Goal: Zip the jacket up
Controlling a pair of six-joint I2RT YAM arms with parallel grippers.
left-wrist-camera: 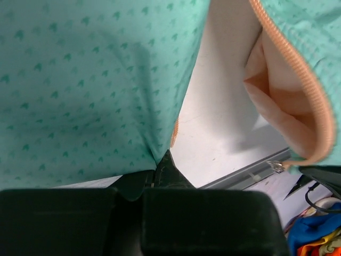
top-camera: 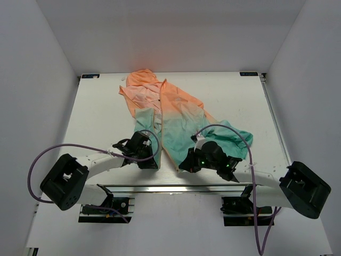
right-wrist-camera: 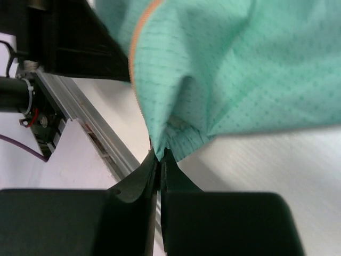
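Both clamped shut on jacket (top-camera: pixel 178 120) hem: left end effector (left-wrist-camera: pixel 162 159), right end effector (right-wrist-camera: pixel 159 153). Step, I judge: aligning open fronts. Next: mate zipper (left-wrist-camera: pixel 298 80) bottoms precisely.

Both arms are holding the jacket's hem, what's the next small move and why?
Probably draw the left gripper and right gripper toward each other. Each has its jaws shut on a teal hem corner of the jacket, yet a wedge of bare table separates the two orange zipper edges, so the ends can't mate yet.
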